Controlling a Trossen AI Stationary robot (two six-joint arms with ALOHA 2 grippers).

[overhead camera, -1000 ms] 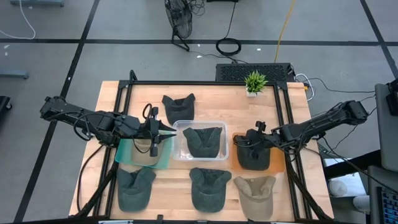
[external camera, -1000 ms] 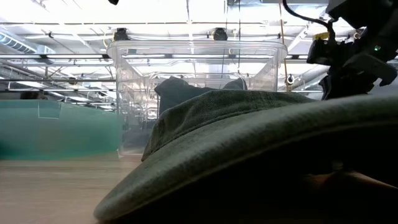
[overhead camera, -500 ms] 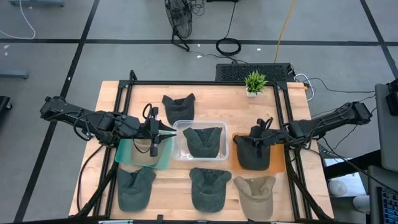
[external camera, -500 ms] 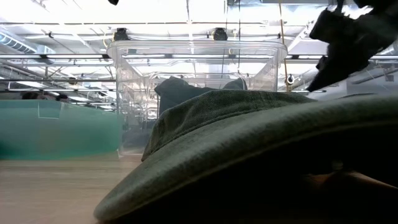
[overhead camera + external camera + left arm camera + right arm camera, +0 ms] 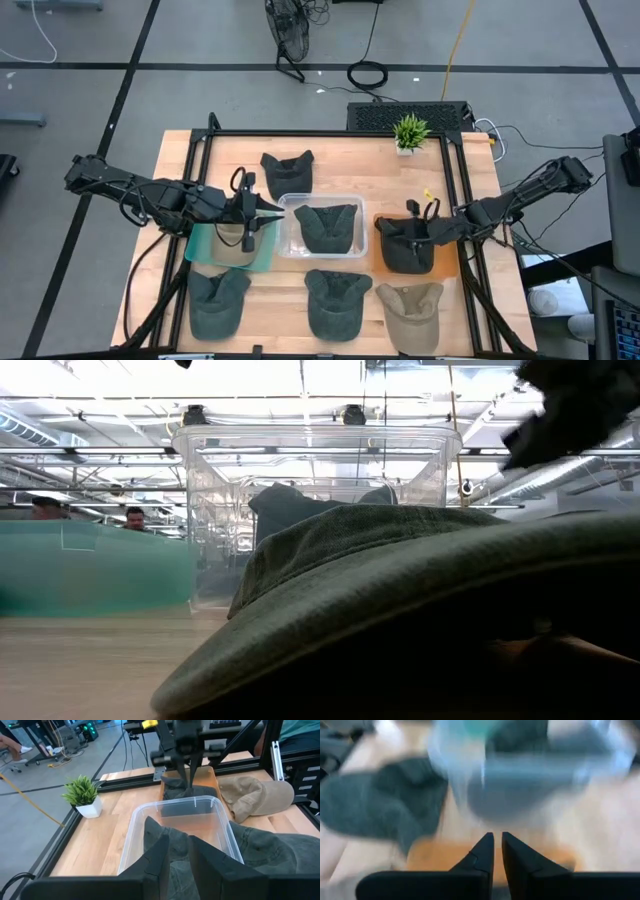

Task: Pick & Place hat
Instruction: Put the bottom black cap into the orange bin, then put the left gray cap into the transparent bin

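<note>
A dark hat [image 5: 405, 255] lies in the orange tray [image 5: 446, 262] at the table's right. My right gripper [image 5: 410, 234] hangs just above its crown, fingers shut and slanting down, with nothing between them [image 5: 495, 837]. Another dark hat [image 5: 328, 226] lies in the clear bin [image 5: 290, 200] at the middle. My left gripper [image 5: 278, 209] hovers at the bin's left rim, above the teal tray [image 5: 200, 245] that holds a tan hat [image 5: 235, 252]. Its fingers [image 5: 179, 840] stand a little apart and hold nothing.
More hats lie loose on the table: a dark one [image 5: 287, 172] behind the bin, two dark ones [image 5: 218, 302] [image 5: 337, 302] and a tan one [image 5: 410, 306] along the near edge. A potted plant [image 5: 410, 132] stands at the far right. A black frame runs along the table's edges.
My right gripper has risen from the dark hat in the orange tray, drawn back a little toward the table's right edge and tipped its fingers up from steeply down toward level. The hat has stayed lying in the tray.
</note>
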